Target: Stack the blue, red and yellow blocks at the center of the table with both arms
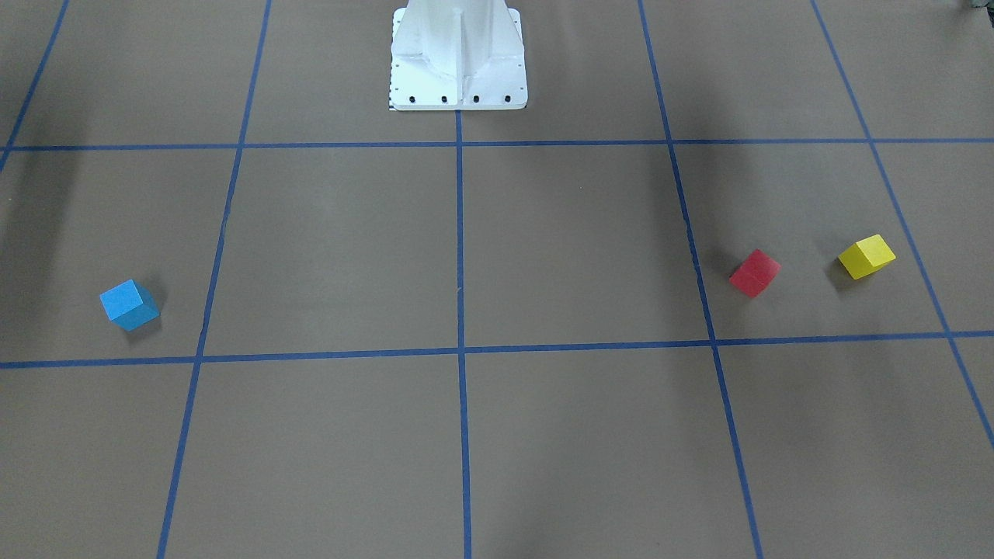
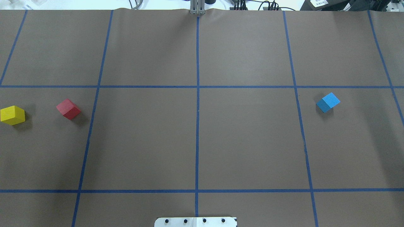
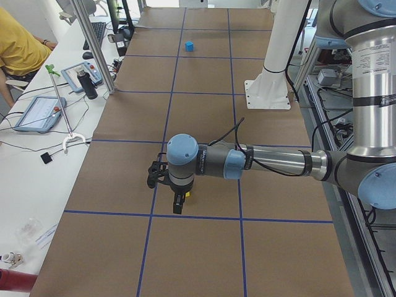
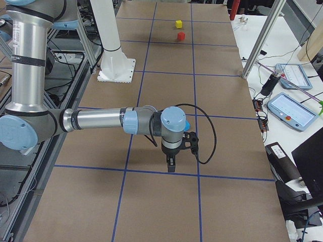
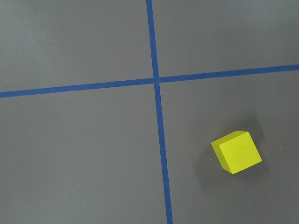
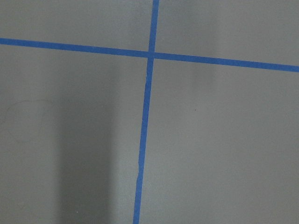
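On the brown table (image 2: 246, 142), the blue block (image 2: 328, 102) (image 1: 129, 304) sits alone on the robot's right side. The red block (image 2: 68, 109) (image 1: 755, 272) and the yellow block (image 2: 12, 115) (image 1: 866, 256) lie close together on its left side. My left gripper (image 3: 178, 207) shows only in the exterior left view, hanging above the table close to the yellow block (image 3: 187, 196). The left wrist view has the yellow block (image 5: 236, 152) at lower right. My right gripper (image 4: 171, 164) shows only in the exterior right view, over bare table. I cannot tell whether either is open or shut.
The white pedestal base (image 1: 458, 58) stands at the robot's edge of the table. Along the far side runs a white bench with teach pendants (image 3: 37, 112) and metal posts (image 3: 93, 46). A person in a yellow shirt (image 3: 18, 46) sits there.
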